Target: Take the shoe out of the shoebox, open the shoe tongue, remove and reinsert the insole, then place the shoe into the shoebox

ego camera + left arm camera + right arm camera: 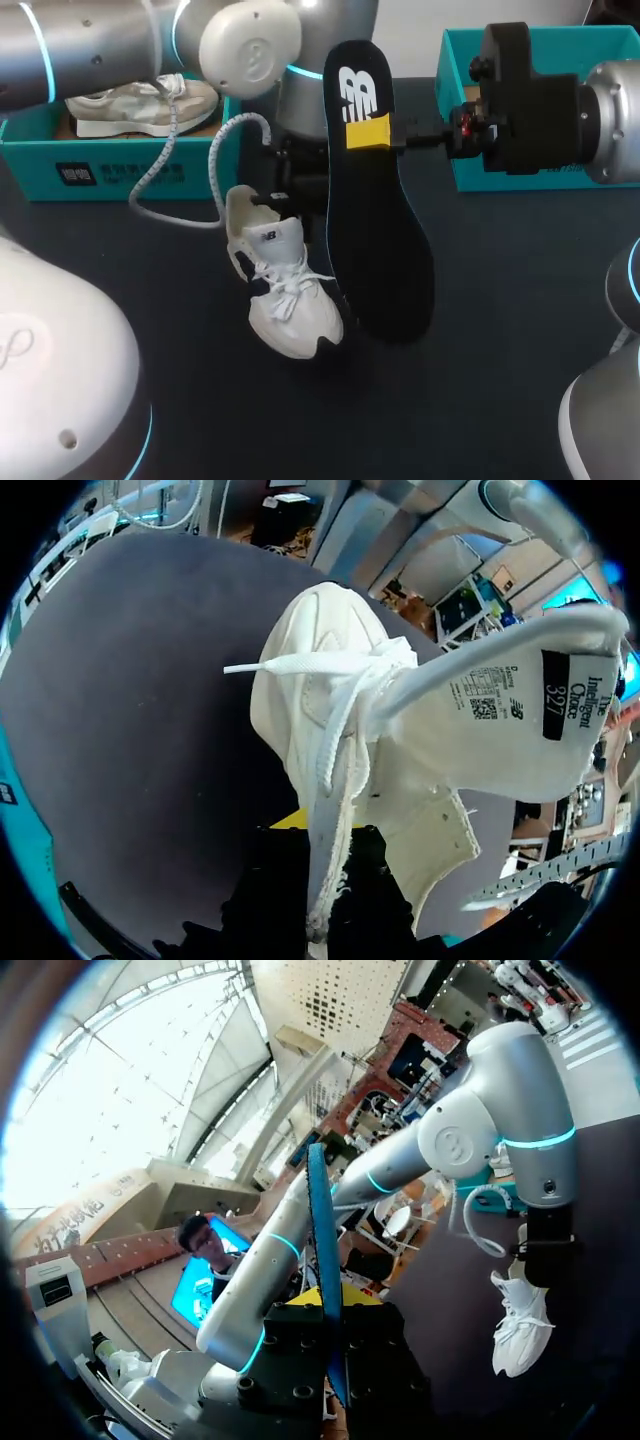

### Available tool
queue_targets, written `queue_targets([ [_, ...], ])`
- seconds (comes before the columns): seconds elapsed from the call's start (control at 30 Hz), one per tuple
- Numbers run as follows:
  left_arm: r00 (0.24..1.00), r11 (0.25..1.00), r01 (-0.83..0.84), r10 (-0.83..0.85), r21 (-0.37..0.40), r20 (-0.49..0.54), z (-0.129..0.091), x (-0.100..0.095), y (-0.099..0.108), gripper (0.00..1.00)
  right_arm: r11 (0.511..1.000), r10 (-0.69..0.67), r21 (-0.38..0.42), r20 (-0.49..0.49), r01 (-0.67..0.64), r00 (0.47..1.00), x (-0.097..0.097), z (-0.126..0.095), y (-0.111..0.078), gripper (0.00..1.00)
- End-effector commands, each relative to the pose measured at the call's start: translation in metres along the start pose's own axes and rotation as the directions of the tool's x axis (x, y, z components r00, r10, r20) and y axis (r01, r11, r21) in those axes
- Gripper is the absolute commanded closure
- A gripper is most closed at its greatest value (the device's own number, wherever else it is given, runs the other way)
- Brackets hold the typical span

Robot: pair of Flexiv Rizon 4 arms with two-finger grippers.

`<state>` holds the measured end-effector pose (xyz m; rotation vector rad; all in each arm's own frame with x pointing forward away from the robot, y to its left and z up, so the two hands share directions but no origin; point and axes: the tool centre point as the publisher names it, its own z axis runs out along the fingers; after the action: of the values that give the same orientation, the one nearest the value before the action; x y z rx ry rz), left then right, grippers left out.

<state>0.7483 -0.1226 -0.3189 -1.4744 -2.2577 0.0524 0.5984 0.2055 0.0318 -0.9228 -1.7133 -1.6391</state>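
Bright even light, no strong glare on the table.

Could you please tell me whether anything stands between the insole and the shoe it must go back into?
Nothing visible does. The right tool holds the insole up beside the shoe, with nothing between them. The tongue is folded out; the left tool, gripping the shoe's rim, may crowd the opening.

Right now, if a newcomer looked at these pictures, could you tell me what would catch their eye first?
First is the black insole, held upright in the air over the middle of the table, pinched near its upper end by the right gripper. Right beside it is the white shoe, gripped at its heel end by the left gripper, with the tongue folded open. At the back left, a teal shoebox holds a beige shoe.
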Motion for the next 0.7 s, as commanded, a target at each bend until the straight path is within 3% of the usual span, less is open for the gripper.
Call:
queue_targets([
  [0.03, 0.999, 1.0, 0.004, -0.004, 0.0, -0.043, -0.004, -0.004, 0.0, 1.0, 0.997, 0.001, -0.077, 0.009, -0.001, 1.0, 0.009, 0.004, -0.006, 1.0],
  [0.1, 0.998, 1.0, -0.026, 0.027, 0.009, -0.06, -0.001, -0.006, -0.003, 1.0, 0.997, 0.001, -0.077, 0.009, -0.001, 1.0, 0.009, 0.004, -0.006, 1.0],
  [0.3, 0.988, 0.982, -0.148, 0.142, -0.118, -0.058, 0.004, -0.018, -0.016, 1.0, 0.997, 0.001, -0.077, 0.009, -0.001, 1.0, 0.009, 0.004, -0.006, 1.0],
  [0.7, 0.974, 0.955, -0.228, 0.224, -0.188, -0.041, 0.028, -0.038, -0.039, 1.0, 0.997, 0.001, -0.077, 0.009, -0.001, 1.0, 0.009, 0.004, -0.006, 1.0],
])
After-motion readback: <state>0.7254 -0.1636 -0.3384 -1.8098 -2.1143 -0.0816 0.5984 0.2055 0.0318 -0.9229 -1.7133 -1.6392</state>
